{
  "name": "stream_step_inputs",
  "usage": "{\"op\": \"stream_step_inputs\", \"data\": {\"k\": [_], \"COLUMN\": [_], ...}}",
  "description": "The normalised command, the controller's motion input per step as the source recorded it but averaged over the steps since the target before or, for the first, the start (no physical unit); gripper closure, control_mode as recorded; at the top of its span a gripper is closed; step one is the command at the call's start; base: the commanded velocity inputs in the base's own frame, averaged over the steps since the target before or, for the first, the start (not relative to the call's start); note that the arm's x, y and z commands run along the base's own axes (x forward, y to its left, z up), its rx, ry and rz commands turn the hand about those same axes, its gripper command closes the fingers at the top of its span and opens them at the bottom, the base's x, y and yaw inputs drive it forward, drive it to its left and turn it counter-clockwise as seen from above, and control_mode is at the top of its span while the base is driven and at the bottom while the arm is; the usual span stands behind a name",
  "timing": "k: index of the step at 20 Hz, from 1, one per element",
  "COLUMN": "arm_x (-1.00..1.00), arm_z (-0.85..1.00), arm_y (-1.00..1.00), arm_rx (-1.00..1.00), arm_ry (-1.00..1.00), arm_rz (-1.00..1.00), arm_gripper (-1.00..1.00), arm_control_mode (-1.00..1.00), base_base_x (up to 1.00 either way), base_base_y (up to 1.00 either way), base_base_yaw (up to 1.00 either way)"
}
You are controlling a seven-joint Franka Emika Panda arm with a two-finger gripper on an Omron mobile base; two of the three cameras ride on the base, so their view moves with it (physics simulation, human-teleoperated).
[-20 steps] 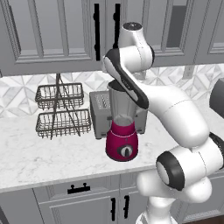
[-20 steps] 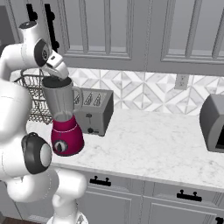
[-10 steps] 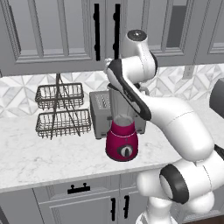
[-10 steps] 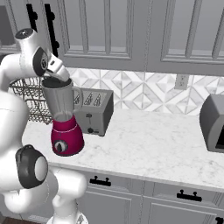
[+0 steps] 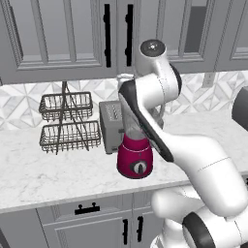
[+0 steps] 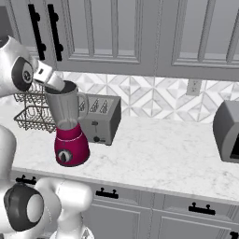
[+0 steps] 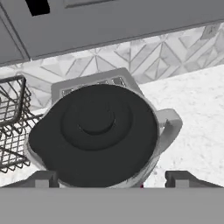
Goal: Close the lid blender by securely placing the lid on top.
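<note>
Now the lid [image 7: 96, 131] sits on the jar mouth of the blender [image 6: 69, 126], which stands on the surface [image 6: 177, 154] just beside the toaster [image 6: 100, 119]. Over the last second the arm swung down and back, its upper joint sinking lower in the left base view. Claw [image 7: 111, 179] hangs just above the lid, fingers [image 7: 43, 178] spread wide, holding nothing. Lid looks released; likely only seating to check and pulling away remain.
</note>
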Motion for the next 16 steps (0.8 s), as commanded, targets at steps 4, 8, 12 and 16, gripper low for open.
{"op": "stream_step_inputs", "data": {"k": [4,8,12,16], "arm_x": [-1.0,-1.0,-0.96,-0.41], "arm_z": [-0.43,-0.75,-0.97,-0.81], "arm_y": [0.03,0.07,0.02,-0.08], "arm_rx": [-0.16,-0.11,-0.05,0.0], "arm_ry": [0.02,0.18,0.24,0.13], "arm_rz": [0.04,0.01,0.0,0.01], "arm_gripper": [-1.0,-1.0,-1.0,-1.0], "arm_control_mode": [-1.0,-1.0,-1.0,-1.0], "base_base_x": [0.0,0.0,0.0,0.0], "base_base_y": [0.0,0.0,0.0,0.0], "base_base_yaw": [0.0,0.0,0.0,0.0]}}
